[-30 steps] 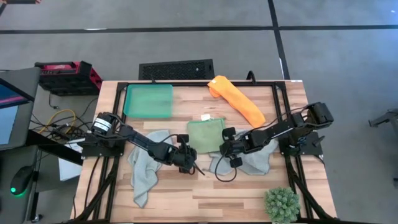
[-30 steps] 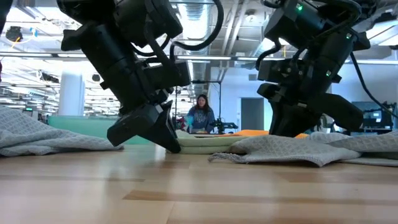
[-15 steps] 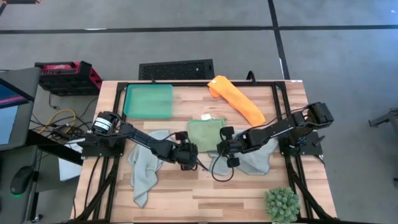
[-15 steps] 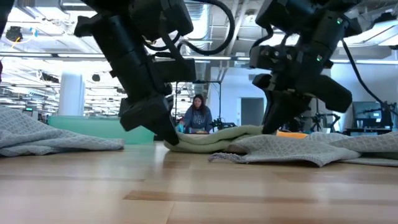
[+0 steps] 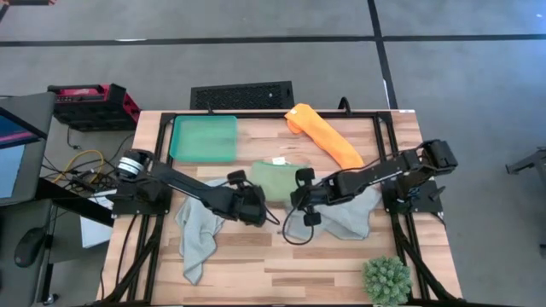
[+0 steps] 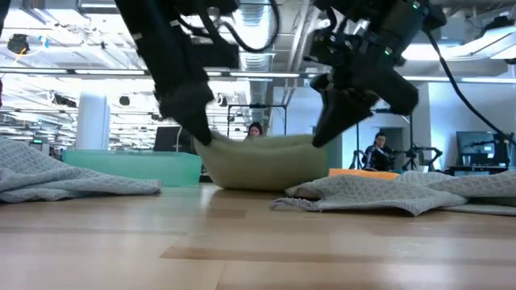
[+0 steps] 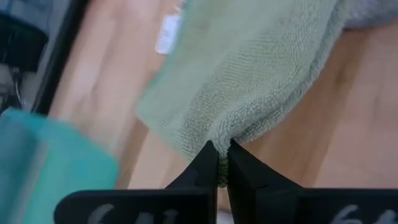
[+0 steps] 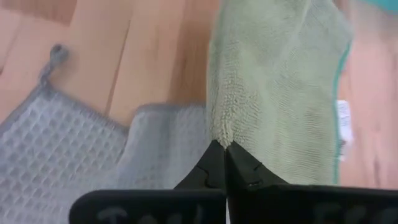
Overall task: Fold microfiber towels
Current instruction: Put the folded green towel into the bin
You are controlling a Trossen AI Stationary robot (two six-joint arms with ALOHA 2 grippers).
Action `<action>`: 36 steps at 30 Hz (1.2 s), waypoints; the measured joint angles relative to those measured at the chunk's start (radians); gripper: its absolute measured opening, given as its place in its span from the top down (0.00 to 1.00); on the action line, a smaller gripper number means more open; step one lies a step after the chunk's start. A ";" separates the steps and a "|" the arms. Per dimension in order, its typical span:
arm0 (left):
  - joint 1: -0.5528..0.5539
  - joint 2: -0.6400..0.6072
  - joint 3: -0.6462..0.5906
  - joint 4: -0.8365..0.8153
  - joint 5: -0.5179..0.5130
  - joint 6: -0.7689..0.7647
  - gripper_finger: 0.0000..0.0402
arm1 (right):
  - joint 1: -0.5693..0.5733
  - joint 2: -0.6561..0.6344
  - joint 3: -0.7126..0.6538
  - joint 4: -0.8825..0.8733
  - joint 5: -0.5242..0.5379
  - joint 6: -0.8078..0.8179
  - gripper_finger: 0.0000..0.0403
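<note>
The light green towel (image 5: 275,177) lies mid-table, and its far part with the white tag (image 5: 280,160) rests on the wood. My left gripper (image 5: 253,205) and right gripper (image 5: 300,198) are each shut on a near corner of it. In the low view the towel (image 6: 258,163) sags between them. The orange towel (image 5: 324,135) lies at the far right. One grey towel (image 5: 198,228) lies under my left arm and another (image 5: 345,217) under my right arm. My left gripper pinches the green towel's near left corner (image 7: 214,138) between its two fingers, slanting down from the left. The corner is lifted off the table and the cloth hangs slack from it. My right gripper pinches the near right corner (image 8: 222,134) between its two fingers, slanting down from the right. That corner is also lifted, and the near edge droops in a curve (image 6: 258,181) between the two holds.
A rigid green tray (image 5: 205,138) stands at the far left. A spiky green plant ball (image 5: 386,280) sits at the near right corner. Bare wood shows along the near edge between the grey towels. People show in the room beyond the table.
Both grippers have risen and gone a little toward the table's far edge with the green towel's near corners. The near edge has been lifted clear and now hangs in a sagging curve, while the far part with the tag has stayed on the table.
</note>
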 joint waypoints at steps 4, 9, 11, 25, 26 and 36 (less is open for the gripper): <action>-0.001 -0.085 0.000 -0.112 -0.012 -0.128 1.00 | -0.026 0.000 0.045 0.004 0.001 -0.037 0.99; -0.008 -0.182 0.000 -0.258 -0.026 -0.293 1.00 | -0.064 0.000 0.110 0.028 0.005 -0.084 0.99; -0.009 -0.217 0.000 -0.310 -0.026 -0.348 1.00 | -0.082 0.005 0.125 0.064 0.005 -0.095 0.99; -0.009 -0.401 0.002 -0.601 -0.147 -0.640 1.00 | -0.187 0.009 0.152 0.365 -0.006 -0.194 0.99; -0.008 -0.408 0.002 -0.608 -0.156 -0.652 1.00 | -0.194 0.009 0.152 0.385 -0.007 -0.199 0.99; 0.011 -0.399 0.003 -0.787 -0.223 -0.797 1.00 | -0.234 0.036 0.152 0.587 -0.063 -0.206 0.99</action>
